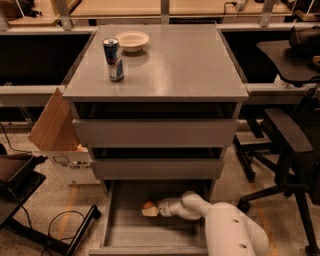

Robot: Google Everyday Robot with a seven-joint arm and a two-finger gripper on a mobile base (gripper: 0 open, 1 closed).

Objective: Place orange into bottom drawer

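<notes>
Grey drawer cabinet point(155, 132) on a speckled floor point(47, 202), dimly lit.
Cardboard box point(52, 125) at 9 o'clock, black office chair point(287, 142) at 3 o'clock, wooden benches point(115, 7) along 12 o'clock. The gripper point(153, 210) sits at 6 o'clock, inside the bottom drawer point(150, 234).
</notes>
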